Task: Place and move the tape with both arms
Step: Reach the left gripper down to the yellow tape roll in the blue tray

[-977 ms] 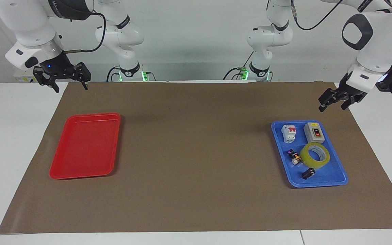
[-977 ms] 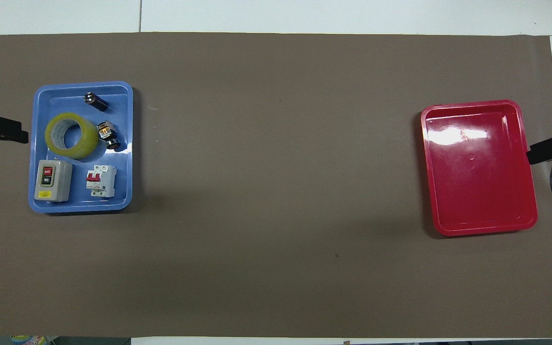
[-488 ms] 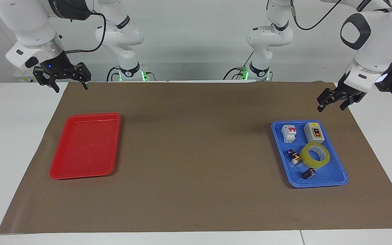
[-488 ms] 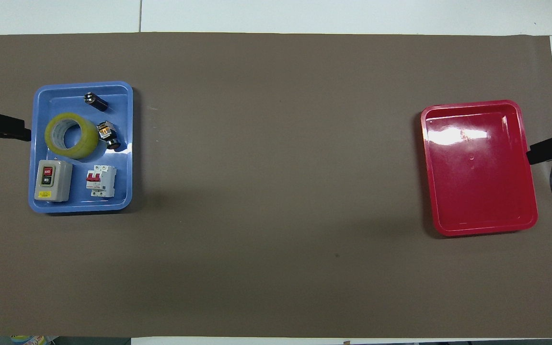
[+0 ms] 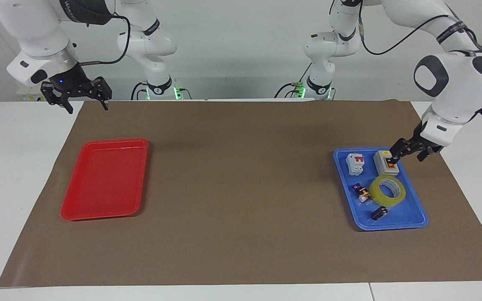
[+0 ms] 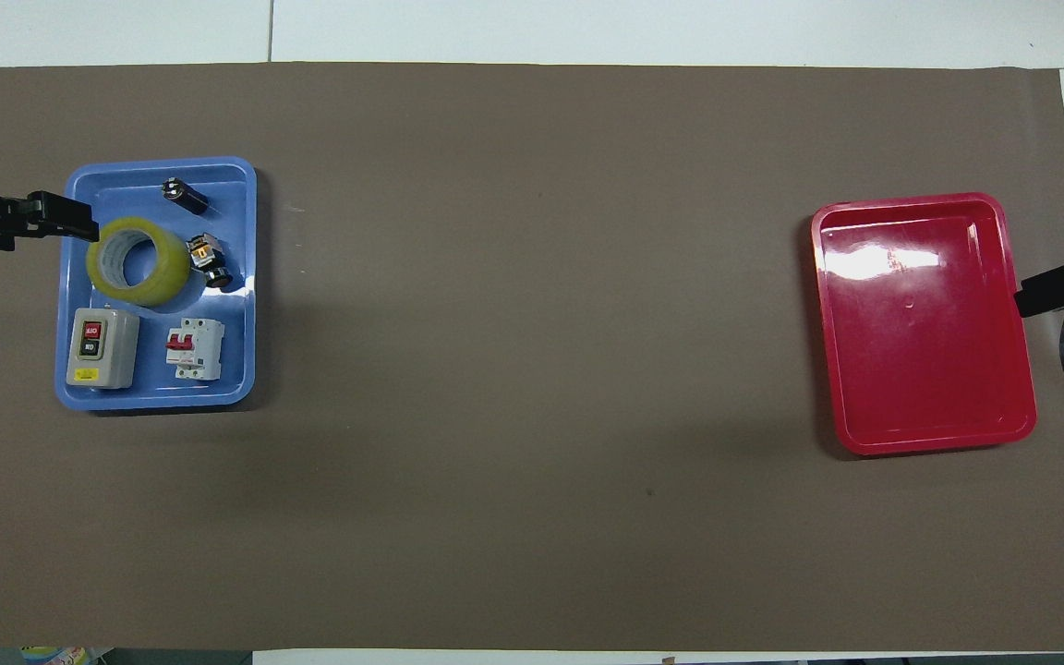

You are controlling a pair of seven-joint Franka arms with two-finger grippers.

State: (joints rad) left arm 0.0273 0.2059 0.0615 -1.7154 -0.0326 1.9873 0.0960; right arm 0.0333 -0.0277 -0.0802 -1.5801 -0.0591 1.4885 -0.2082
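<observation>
Nearest the robots, at the tabletop (image 5: 241, 267) edge by the red tray (image 5: 105, 179), the right pincer (image 5: 77, 97) waits with jaws spread and empty. Toward the left arm's end, the left pincer (image 5: 408, 151) hangs by the edge of the tape roll in the blue tray (image 5: 416, 217), jaws wide, holding nothing. The tape (image 5: 387, 191) lies flat. Step in hand, as judged: approach. Next, the pincer must come over the roll and descend to straddle its wall.

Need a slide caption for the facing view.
Open left gripper hangs over blue tray holding tape; right gripper waits.
</observation>
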